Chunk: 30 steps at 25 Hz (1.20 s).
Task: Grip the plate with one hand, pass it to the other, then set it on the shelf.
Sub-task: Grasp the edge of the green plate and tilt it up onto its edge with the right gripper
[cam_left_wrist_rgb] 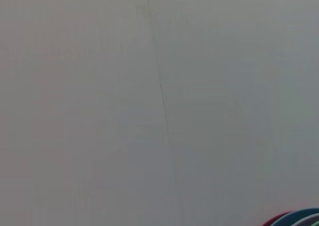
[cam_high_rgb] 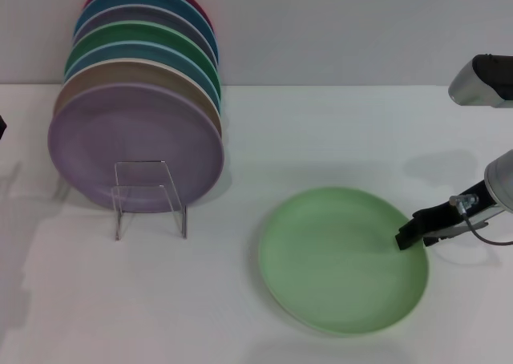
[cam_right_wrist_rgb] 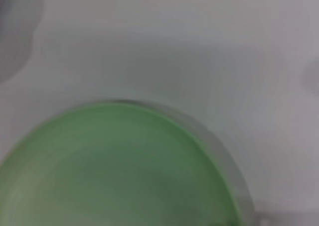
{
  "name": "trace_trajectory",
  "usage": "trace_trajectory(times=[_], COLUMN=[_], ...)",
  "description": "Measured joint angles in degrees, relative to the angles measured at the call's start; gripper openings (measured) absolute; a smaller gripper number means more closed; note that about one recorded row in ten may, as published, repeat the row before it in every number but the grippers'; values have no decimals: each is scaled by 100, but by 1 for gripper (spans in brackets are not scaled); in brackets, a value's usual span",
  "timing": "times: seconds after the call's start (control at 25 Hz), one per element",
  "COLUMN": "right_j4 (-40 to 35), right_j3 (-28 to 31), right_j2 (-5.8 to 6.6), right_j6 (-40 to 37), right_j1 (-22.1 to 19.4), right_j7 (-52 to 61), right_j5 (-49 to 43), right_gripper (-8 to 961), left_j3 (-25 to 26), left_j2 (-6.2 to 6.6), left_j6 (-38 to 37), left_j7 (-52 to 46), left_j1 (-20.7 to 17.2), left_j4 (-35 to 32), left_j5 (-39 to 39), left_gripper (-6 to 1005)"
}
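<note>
The pale mint-green plate (cam_high_rgb: 341, 260) lies flat on the white table right of centre. It fills the lower part of the right wrist view (cam_right_wrist_rgb: 114, 171). My right gripper (cam_high_rgb: 407, 238), slim and black on a silver-grey arm with a cable loop, is at the plate's right rim, low over the table. The shelf (cam_high_rgb: 149, 197), a small wire rack with a see-through front loop, stands at the left. Only a dark sliver of my left arm (cam_high_rgb: 2, 127) shows at the left edge of the head view, beside the rack.
The rack holds several upright plates, with a lilac-purple one (cam_high_rgb: 136, 143) in front and an emerald-green one (cam_high_rgb: 144, 37) farther back. Their red and blue rims (cam_left_wrist_rgb: 296, 218) show in a corner of the left wrist view. A pale wall stands behind the table.
</note>
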<state>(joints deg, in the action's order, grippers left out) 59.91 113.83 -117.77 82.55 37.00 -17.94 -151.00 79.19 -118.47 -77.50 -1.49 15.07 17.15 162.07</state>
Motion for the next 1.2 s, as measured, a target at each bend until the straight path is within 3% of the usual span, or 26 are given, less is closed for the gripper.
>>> trace_trajectory(times=[0.24,0.6,0.8,1.0,1.2], right_j4=[-69,-177,-70,176,1277], right_j3=[-129,-154,-327,-458,-679], right_j2=[0,-22,-46,-91,-137], right_j6=[-66,-226,-311,-304,-504], right_j1=[31,69,16,-86,-588], right_j7=[11,-20,-78,-171,-297], right_j5=[0,1,22,54,437], right_gripper=[476,97,17,18,19], left_j3=[8,-17,-26,-31,-140], left_j2=[4,9,5,3,0], left_j6=[167,178,157,150,95], left_j7=[9,87,88,74,32], left_j1=[46,65,53,63,50], left_j4=[-14,-30,30,48,150], left_j5=[-1,-1,0,0,0], left_gripper=[784,784,784,784,784])
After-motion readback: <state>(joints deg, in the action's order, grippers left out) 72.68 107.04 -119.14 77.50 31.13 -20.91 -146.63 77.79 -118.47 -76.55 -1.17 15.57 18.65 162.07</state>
